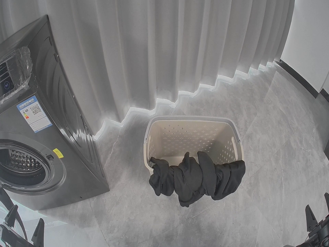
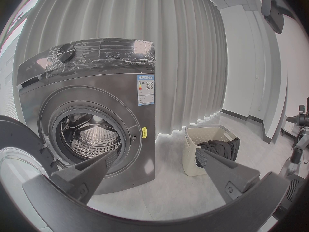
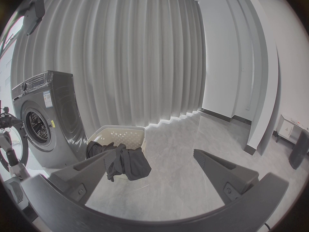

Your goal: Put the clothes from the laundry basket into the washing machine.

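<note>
Head view: the laundry basket (image 1: pixel 192 119) stands on the floor (image 1: pixel 274 127) in front of the curtain (image 1: pixel 154 45), with the washing machine (image 1: pixel 61 127) at its nine o'clock, apart from it. The clothes (image 1: pixel 195 180), a dark bundle, hang over the basket's six o'clock rim, part inside and part outside. In my judgement this lie offers a loose edge for a pick from the robot's side. The left end effector (image 1: pixel 26 219) sits at seven o'clock of the scene, just before the machine. The right end effector (image 1: pixel 317 206) sits at five o'clock, well apart from the basket. Both are spread wide and carry nothing. A blue-bordered label (image 1: pixel 33 113) and a small yellow sticker (image 1: pixel 57 153) are fixed to the machine's front; their print is too small to make out. Left wrist view: the door (image 2: pixel 19 139) is swung fully aside and the drum (image 2: pixel 91 137) stands bare, judged ready for loading. Clear film (image 2: pixel 106 53) covers the control panel around the dial (image 2: pixel 66 52), probably factory wrapping. A faint mark at the panel's corner is not legible. The jaws stand wide apart, with machine and basket beyond them. Right wrist view: the jaws stand wide apart and empty, facing the basket. The clothes are draped over its near rim, and the machine stands to its left. Judgement: no garment is loaded, and the first pick is outstanding.
</note>
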Motion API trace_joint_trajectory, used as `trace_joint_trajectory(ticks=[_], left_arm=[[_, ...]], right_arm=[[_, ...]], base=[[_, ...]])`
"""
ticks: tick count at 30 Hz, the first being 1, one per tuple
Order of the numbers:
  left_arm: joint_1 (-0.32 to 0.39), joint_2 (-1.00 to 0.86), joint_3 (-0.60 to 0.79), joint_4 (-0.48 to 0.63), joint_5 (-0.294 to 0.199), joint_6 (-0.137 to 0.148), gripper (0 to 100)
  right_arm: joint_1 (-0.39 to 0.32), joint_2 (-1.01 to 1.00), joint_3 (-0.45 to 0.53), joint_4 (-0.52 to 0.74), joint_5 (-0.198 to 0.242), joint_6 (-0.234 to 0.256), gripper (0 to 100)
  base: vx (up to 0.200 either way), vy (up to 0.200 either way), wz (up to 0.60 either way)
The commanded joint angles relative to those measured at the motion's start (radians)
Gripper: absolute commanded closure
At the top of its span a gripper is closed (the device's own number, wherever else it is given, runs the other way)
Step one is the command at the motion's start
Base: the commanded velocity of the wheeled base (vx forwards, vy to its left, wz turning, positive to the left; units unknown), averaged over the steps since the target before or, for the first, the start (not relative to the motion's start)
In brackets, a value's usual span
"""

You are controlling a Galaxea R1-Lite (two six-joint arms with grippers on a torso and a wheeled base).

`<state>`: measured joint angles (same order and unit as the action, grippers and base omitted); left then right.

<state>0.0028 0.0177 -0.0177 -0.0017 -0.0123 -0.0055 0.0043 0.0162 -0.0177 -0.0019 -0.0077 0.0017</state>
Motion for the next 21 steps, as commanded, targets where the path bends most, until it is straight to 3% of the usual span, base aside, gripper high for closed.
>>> trace_joint_trajectory(ticks=[1, 6, 10, 12, 15, 16, 17, 19, 21], left_arm=[[0.0, -0.015, 0.018, 0.0, 0.0, -0.001, 0], [0.0, -0.015, 0.018, 0.0, 0.0, -0.001, 0], [0.0, -0.015, 0.018, 0.0, 0.0, -0.001, 0], [0.0, -0.015, 0.018, 0.0, 0.0, -0.001, 0], [0.0, -0.015, 0.018, 0.0, 0.0, -0.001, 0], [0.0, -0.015, 0.018, 0.0, 0.0, -0.001, 0], [0.0, -0.015, 0.018, 0.0, 0.0, -0.001, 0], [0.0, -0.015, 0.018, 0.0, 0.0, -0.001, 0], [0.0, -0.015, 0.018, 0.0, 0.0, -0.001, 0]], right_arm=[[-0.001, -0.004, 0.018, -0.001, 0.0, 0.0, 0], [-0.003, -0.005, 0.005, -0.035, -0.008, 0.0, 0], [0.0, 0.048, -0.176, -0.058, -0.006, 0.0, 0], [0.005, 0.08, -0.199, -0.03, 0.0, 0.001, 0], [0.042, 0.185, -0.216, 0.103, 0.129, 0.06, 0], [0.048, 0.2, -0.216, 0.114, 0.144, 0.075, 0], [0.06, 0.268, -0.212, 0.154, 0.192, 0.135, 0], [0.063, 0.361, -0.209, 0.165, 0.227, 0.189, 0], [0.065, 0.453, -0.216, 0.149, 0.253, 0.199, 0]], base=[[0.0, 0.0, 0.0], [0.0, 0.0, 0.0], [0.0, 0.0, 0.0], [0.0, 0.0, 0.0], [0.133, 0.0, 0.0], [0.2, 0.0, 0.0], [0.2, 0.0, 0.0], [0.2, 0.0, 0.0], [0.2, 0.0, 0.0]])
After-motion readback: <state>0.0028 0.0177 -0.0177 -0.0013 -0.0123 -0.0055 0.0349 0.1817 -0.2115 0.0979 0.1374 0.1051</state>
